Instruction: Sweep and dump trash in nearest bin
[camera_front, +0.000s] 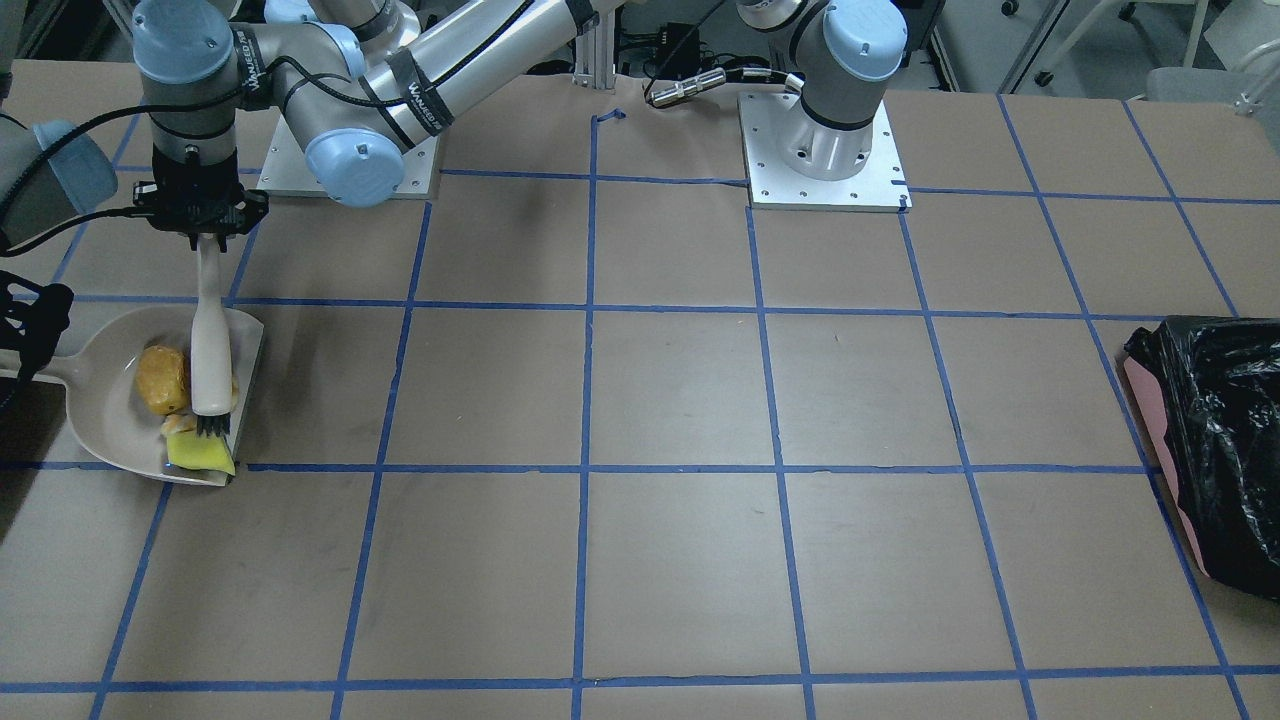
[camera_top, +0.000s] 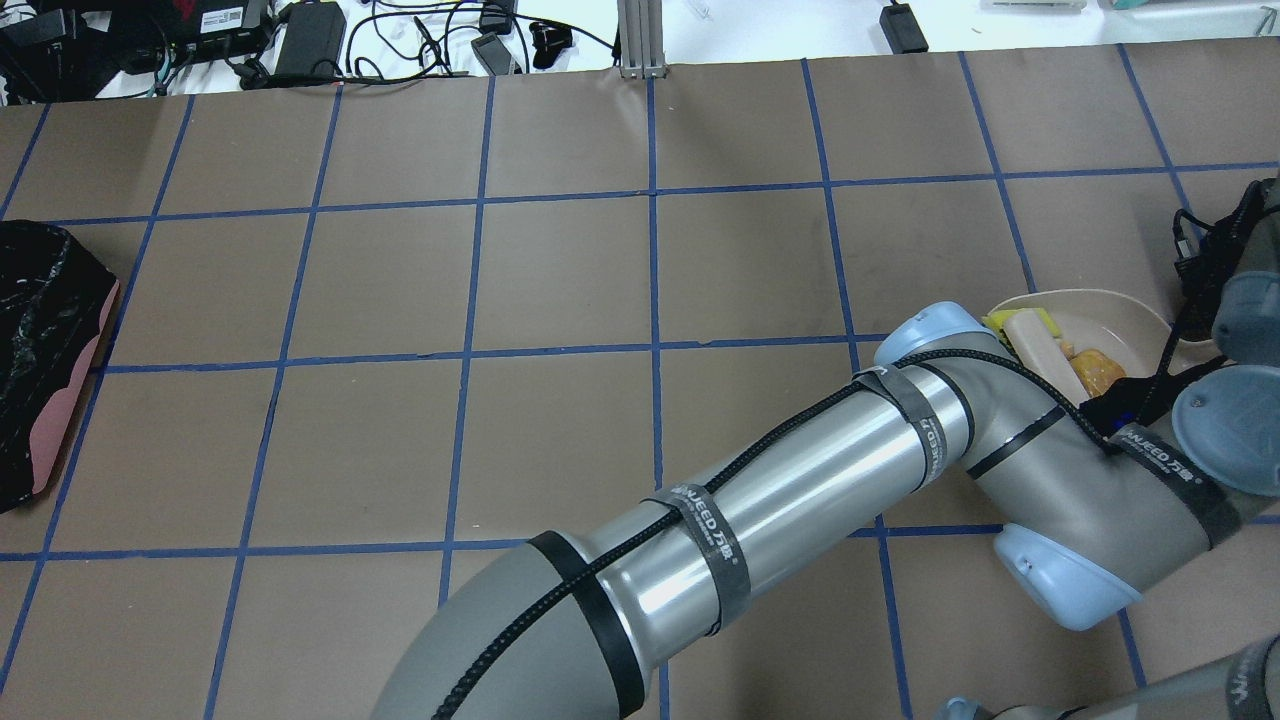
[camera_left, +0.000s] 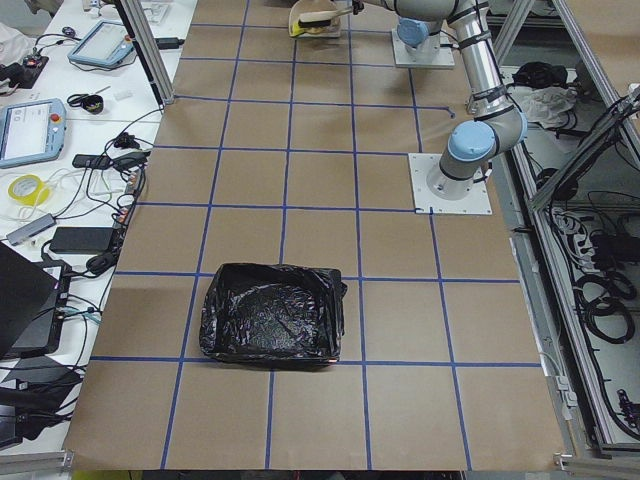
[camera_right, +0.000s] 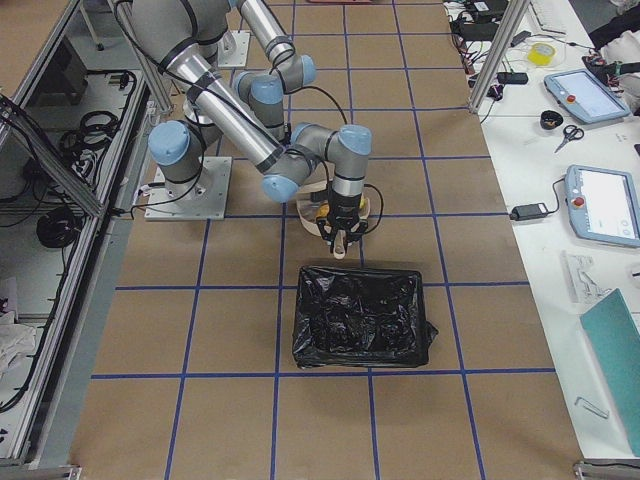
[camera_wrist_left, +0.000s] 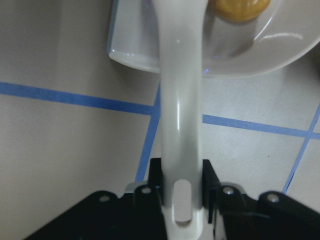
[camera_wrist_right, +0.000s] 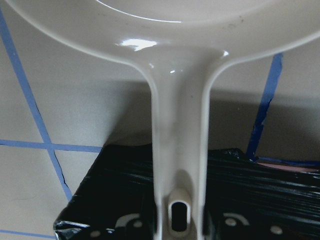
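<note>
A beige dustpan (camera_front: 105, 400) is held up near the table's end on my right. It holds the trash: an orange-brown ball (camera_front: 162, 380), a small bread piece (camera_front: 178, 425) and a yellow wedge (camera_front: 200, 455) at the lip. My left gripper (camera_front: 205, 235) reaches across and is shut on the white brush (camera_front: 210, 340), whose black bristles rest on the pan beside the wedge. My right gripper (camera_wrist_right: 180, 220) is shut on the dustpan's handle (camera_wrist_right: 180, 140). The handle hangs over the black bin (camera_wrist_right: 260, 185), which stands just in front of the pan in the exterior right view (camera_right: 360, 272).
A pink bin lined with a black bag (camera_front: 1220, 450) stands at the opposite end of the table, far from both arms. The left arm's long forearm (camera_top: 780, 500) stretches across the table's near right part. Blue tape lines grid the brown tabletop (camera_front: 660, 400).
</note>
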